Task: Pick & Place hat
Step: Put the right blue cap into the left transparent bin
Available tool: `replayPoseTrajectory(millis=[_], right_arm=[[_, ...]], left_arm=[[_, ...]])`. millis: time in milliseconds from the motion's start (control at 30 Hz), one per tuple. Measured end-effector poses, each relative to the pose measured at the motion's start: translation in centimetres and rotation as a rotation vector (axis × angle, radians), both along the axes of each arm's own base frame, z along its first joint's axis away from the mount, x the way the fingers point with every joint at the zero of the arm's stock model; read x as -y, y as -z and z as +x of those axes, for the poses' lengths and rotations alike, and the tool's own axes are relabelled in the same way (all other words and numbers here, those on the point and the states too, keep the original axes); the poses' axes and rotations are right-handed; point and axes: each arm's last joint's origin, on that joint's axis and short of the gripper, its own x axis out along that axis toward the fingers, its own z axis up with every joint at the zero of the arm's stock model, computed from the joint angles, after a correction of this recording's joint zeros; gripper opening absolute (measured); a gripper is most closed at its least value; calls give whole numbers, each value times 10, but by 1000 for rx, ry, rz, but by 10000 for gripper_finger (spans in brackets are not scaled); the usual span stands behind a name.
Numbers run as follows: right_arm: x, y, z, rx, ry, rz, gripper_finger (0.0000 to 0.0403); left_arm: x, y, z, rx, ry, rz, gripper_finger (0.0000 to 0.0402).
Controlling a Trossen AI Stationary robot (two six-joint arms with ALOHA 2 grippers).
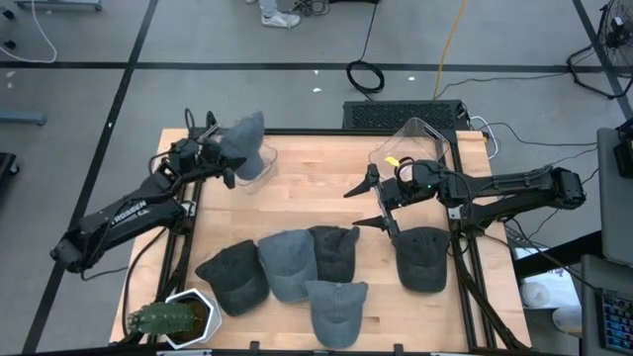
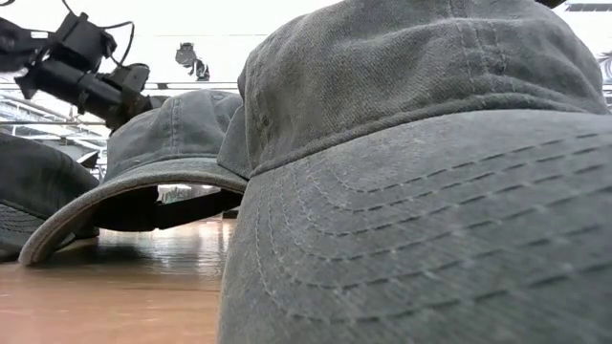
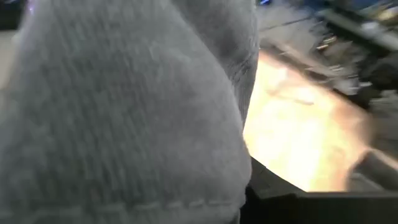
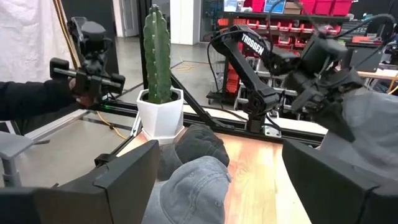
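Observation:
A light grey hat is up at the table's far-left corner, in my left gripper, which is shut on it. Its cloth fills the left wrist view. From the right wrist view the same hat shows below the left arm. My right gripper is open above the table's middle and touches nothing; its fingers are spread wide. Several dark and grey hats lie crown-up along the near side, and another lies near the right arm. My left gripper holds the light grey hat by its side toward the table's left, coming level from the left. The cloth hides the fingers in the left wrist view, so I cannot tell which part they are on. The hat hangs lifted clear of the table.
A cactus in a white pot stands at the near-left corner. A clear container sits at the far right. Bare wood lies between the two arms. A person's hand with a device is beyond the table.

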Motion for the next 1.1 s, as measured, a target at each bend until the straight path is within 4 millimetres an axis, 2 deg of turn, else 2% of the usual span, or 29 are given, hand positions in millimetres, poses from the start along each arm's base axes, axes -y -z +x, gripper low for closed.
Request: replayPoseTrajectory(millis=[167, 433, 733, 900, 1100], right_arm=[[0, -1, 0, 9, 0, 0, 329], [0, -1, 0, 8, 0, -1, 329], [0, -1, 0, 8, 0, 0, 329], [0, -1, 0, 8, 0, -1, 329], [0, -1, 0, 8, 0, 0, 329]], left_arm=[[1, 20, -4, 36, -14, -3, 20], [-2, 32, -11, 12, -209, -131, 130], [-3, 28, -10, 36, -194, -93, 248], [-3, 28, -10, 38, -195, -96, 294], [-1, 36, -12, 3, -221, -193, 331]])
